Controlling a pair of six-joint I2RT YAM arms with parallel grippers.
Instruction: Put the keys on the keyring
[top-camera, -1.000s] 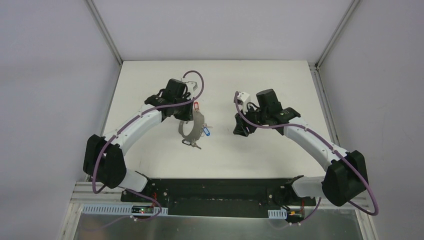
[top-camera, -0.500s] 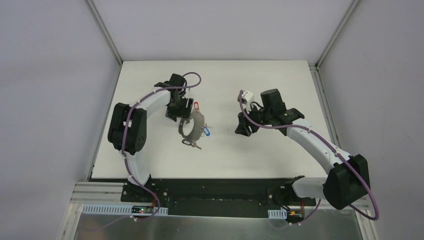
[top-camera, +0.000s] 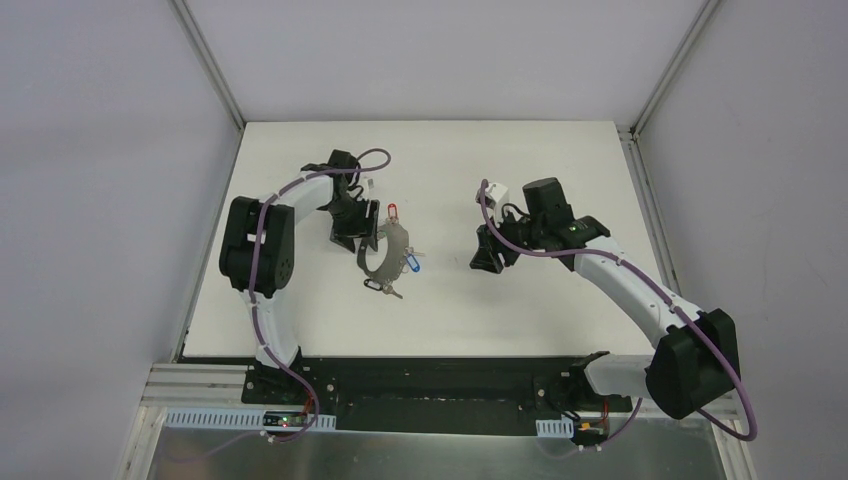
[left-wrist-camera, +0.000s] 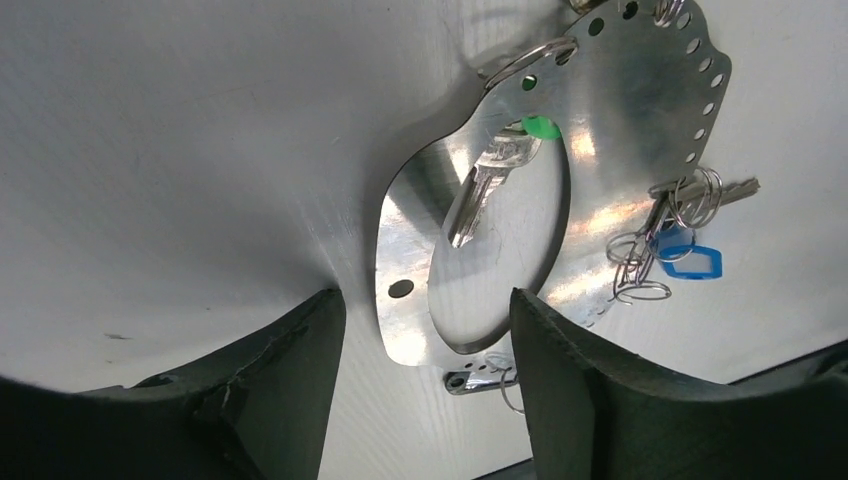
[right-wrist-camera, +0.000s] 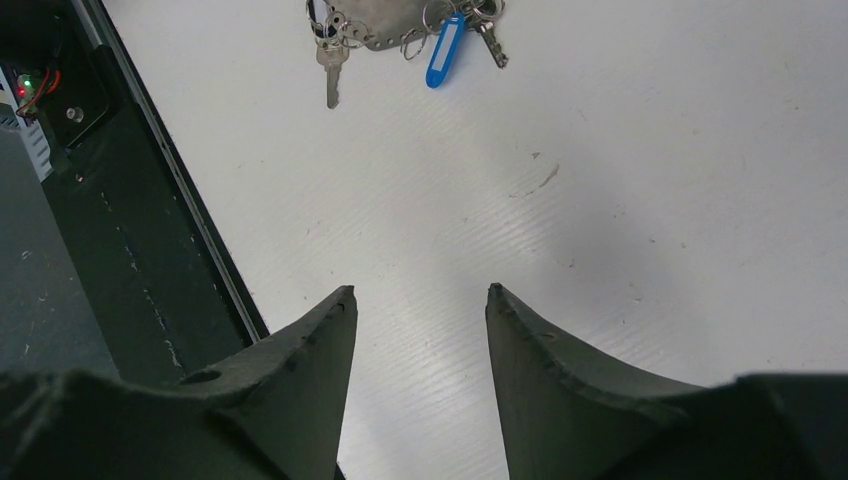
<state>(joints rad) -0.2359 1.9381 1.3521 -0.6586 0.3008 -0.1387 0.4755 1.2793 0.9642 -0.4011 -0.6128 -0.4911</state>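
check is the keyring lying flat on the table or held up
Lying flat: the keyring rests on the white table, and the open left gripper holds nothing.

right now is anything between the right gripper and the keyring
nothing visible. in the right wrist view only bare table lies between the open right gripper and the keyring with its keys. the left gripper hovers at the ring's other side, out of that path.

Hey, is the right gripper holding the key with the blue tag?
No, the right gripper is open and empty, and the blue tag lies on the table by the keyring.
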